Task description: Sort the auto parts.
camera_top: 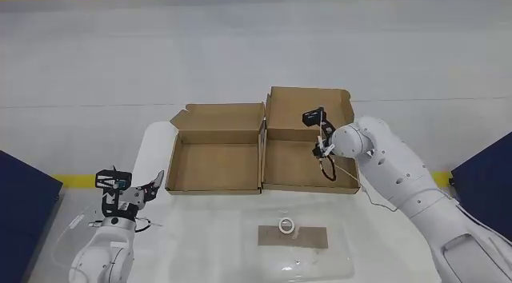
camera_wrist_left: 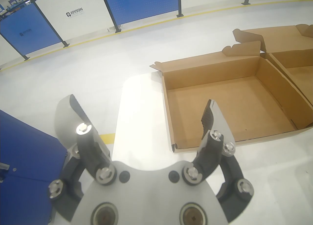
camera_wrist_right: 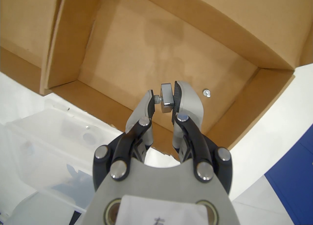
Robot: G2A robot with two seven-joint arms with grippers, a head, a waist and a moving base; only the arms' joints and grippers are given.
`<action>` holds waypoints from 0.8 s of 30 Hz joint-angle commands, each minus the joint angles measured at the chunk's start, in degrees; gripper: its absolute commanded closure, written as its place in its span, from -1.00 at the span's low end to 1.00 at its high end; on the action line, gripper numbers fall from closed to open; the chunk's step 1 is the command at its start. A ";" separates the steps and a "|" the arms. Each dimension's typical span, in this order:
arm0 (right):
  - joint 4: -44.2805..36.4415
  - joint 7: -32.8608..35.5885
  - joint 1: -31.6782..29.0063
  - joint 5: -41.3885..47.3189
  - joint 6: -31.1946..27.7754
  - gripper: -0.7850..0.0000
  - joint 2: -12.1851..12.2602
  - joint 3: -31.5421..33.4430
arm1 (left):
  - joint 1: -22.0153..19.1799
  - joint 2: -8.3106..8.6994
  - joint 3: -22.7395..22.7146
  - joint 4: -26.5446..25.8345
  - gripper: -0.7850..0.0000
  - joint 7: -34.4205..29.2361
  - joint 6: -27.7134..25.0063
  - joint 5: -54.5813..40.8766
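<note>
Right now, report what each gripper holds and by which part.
Right gripper: a metal bolt-like part, pinched end to end, one finger on its flat head, the other on its stud tip. Left gripper: open, nothing held.

Matt brown cardboard box (camera_wrist_right: 159,40), shiny smooth metal part (camera_wrist_right: 167,97); clear glossy plastic tray (camera_wrist_right: 36,133)

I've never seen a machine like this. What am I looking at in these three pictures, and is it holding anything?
This is a two-armed robot; each arm ends in a gripper, a two-fingered pincer. The top view looks down on the table; the other two come from cameras on the wrists. On it stand an open cardboard left box and right box, and a clear plastic tray nearer the robot. The left gripper is open, near the left box. The right gripper is shut on a small metal part above the right box, where a bolt lies.
</note>
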 commanded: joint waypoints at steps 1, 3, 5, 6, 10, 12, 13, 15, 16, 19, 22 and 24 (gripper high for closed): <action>1.91 -0.45 0.33 -0.27 1.34 1.00 -0.55 -0.71 | 0.00 0.00 0.00 0.00 -1.00 0.00 0.00 0.00; 3.42 -0.78 0.68 -0.32 2.36 1.00 -1.12 -1.36 | 0.00 0.00 0.00 0.00 -1.00 0.00 0.00 0.00; 4.73 -1.09 0.96 -0.18 2.95 1.00 -1.70 -2.00 | 0.00 0.00 0.00 0.00 -1.00 0.00 0.00 0.00; 5.46 -1.35 1.11 -0.25 3.24 1.00 -1.97 -2.31 | 0.00 0.00 0.00 0.00 -1.00 0.00 0.00 0.00; 8.01 -2.59 1.60 -0.83 4.59 1.00 -3.05 -3.49 | 0.00 0.00 0.00 0.00 -1.00 0.00 0.00 0.00; 9.30 -3.07 1.77 -0.83 5.00 1.00 -3.56 -3.90 | 0.00 0.00 0.00 0.00 -1.00 0.00 0.00 0.00; 9.91 -3.22 1.88 -1.06 5.14 1.00 -3.79 -4.17 | 0.00 0.00 0.00 0.00 -1.00 0.00 0.00 0.00; 10.95 -3.48 2.06 -1.05 5.20 1.00 -4.25 -4.52 | 0.00 0.00 0.00 0.00 -1.00 0.00 0.00 0.00; 11.59 -3.42 2.10 -1.20 5.21 1.00 -4.47 -4.78 | 0.00 0.00 0.00 0.00 -1.00 0.00 0.00 0.00; 12.91 -3.42 2.36 -1.13 5.11 1.00 -5.11 -5.23 | 0.00 0.00 0.00 0.00 -1.00 0.00 0.00 0.00; 14.31 -3.41 2.57 -1.26 5.14 1.00 -5.70 -5.63 | 0.00 0.00 0.00 0.00 -1.00 0.00 0.00 0.00; 15.14 -3.54 2.79 -1.19 5.11 1.00 -6.10 -5.79 | 0.00 0.00 0.00 0.00 -1.00 0.00 0.00 0.00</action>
